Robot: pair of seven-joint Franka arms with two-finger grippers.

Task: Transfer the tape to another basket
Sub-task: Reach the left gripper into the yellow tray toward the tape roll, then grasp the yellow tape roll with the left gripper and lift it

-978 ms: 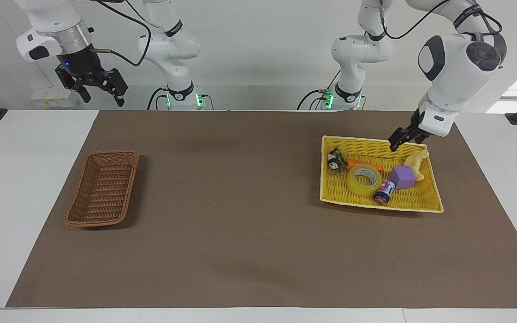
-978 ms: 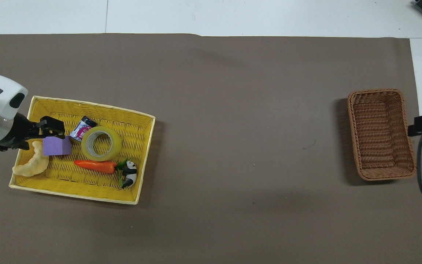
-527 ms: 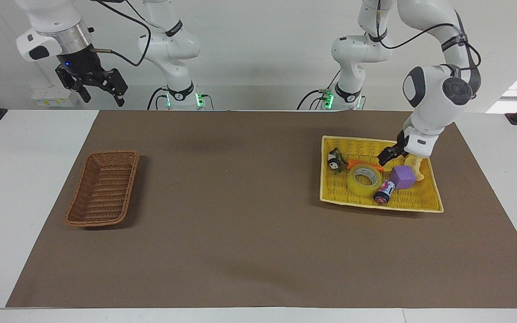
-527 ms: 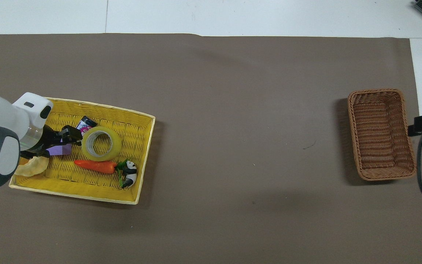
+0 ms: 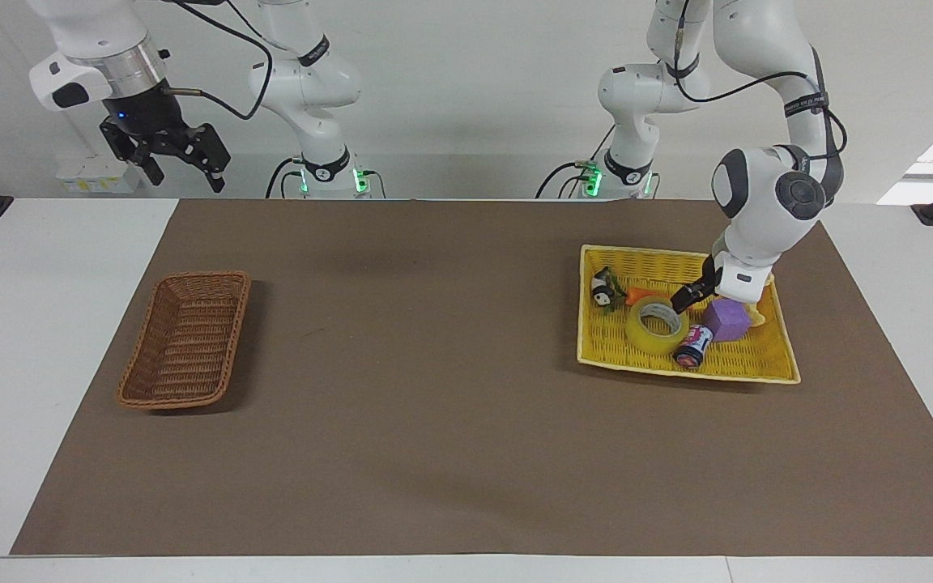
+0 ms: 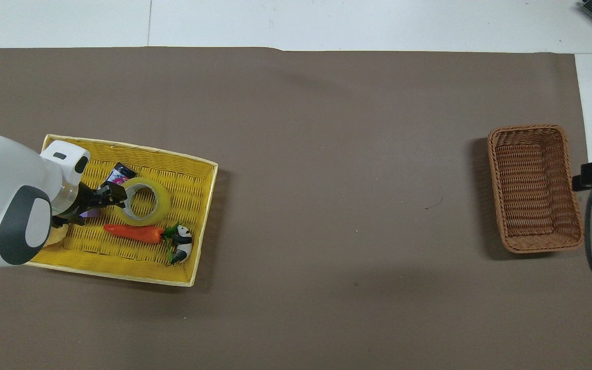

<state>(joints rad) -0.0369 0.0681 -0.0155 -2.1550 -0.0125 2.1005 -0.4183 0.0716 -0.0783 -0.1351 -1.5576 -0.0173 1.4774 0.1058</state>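
While the tape (image 5: 658, 324) lies flat in the yellow tray (image 5: 758, 363) beside the purple block (image 5: 727, 319), left gripper (image 5: 683, 301) at its rim, fingers spread wide, should straddle the wall squarely; right gripper (image 5: 183, 164) waits wide.

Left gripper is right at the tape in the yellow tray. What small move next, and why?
Probably lower the left gripper a little so its fingers straddle the tape's wall, then close. It sits at the roll's edge beside the purple block, not yet gripping, and the roll lies flat in the yellow tray.
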